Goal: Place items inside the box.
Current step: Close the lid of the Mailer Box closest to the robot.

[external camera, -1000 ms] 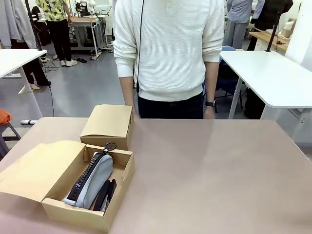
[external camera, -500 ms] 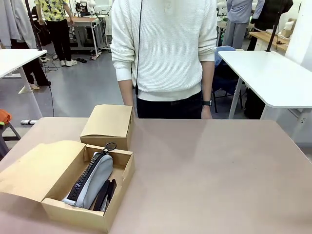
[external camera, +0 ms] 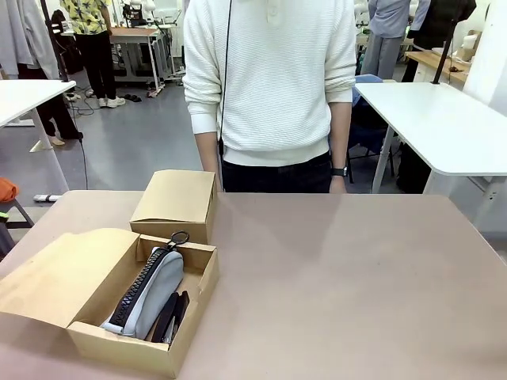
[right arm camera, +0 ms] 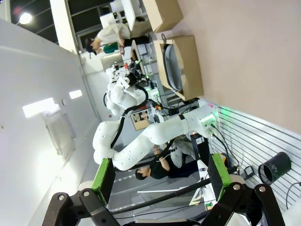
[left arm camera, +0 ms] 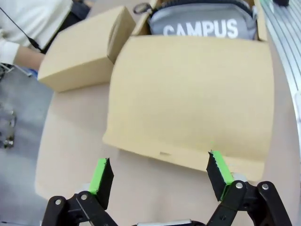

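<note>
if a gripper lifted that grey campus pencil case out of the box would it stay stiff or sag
The grey fabric zip pencil case lettered "CAMPUS" would probably sag somewhat: its sides look soft and rounded. It bulges as if filled, so it may hold some shape and feel moderately heavy. It lies in the open brown cardboard box beside a black item, so it might drag against that when lifted.

matt cardboard box (external camera: 119, 348), grey cloth pencil case (external camera: 158, 294)
</note>
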`<move>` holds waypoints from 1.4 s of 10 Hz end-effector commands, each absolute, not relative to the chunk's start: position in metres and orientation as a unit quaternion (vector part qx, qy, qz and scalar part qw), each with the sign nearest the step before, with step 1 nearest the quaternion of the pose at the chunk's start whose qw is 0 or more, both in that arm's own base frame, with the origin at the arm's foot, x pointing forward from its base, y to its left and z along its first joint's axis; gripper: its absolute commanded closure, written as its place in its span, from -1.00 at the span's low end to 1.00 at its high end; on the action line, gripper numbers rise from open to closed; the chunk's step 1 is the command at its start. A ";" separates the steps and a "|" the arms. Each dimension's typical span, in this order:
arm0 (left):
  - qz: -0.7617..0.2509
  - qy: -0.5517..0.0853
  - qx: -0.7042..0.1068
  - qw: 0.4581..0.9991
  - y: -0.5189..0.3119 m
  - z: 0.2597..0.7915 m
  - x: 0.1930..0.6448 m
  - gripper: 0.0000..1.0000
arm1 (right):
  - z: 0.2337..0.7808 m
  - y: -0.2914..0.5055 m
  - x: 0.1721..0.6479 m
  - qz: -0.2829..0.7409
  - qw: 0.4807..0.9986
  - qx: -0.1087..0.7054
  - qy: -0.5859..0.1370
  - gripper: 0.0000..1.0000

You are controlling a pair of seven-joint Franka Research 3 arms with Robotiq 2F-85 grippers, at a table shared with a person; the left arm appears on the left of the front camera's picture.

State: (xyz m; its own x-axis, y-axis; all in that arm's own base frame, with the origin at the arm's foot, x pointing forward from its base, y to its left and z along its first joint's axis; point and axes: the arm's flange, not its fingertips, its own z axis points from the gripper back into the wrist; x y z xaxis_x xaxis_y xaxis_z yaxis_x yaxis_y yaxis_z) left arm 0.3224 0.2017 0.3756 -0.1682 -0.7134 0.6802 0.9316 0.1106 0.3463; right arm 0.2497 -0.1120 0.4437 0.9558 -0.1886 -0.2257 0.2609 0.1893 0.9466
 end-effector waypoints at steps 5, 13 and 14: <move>-0.662 -0.330 -0.144 0.658 0.201 0.299 0.326 -1.00 | 0.448 -0.112 0.249 -0.154 0.769 0.620 0.032 -1.00; -0.661 -0.299 -0.126 0.676 0.209 0.282 0.330 -1.00 | 0.448 -0.112 0.249 -0.154 0.769 0.620 0.032 -1.00; -0.665 -0.288 -0.109 0.680 0.214 0.279 0.329 -1.00 | 0.448 -0.112 0.249 -0.154 0.769 0.620 0.032 -1.00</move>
State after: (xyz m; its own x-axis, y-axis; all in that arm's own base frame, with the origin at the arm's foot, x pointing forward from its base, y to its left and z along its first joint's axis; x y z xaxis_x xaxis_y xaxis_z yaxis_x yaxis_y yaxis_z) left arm 0.3290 0.2089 0.2897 -0.0149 -0.8214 0.5702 0.9750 0.1144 0.1903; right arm 0.2497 -0.1120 0.4438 0.9557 -0.1888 -0.2258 0.2611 0.1895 0.9465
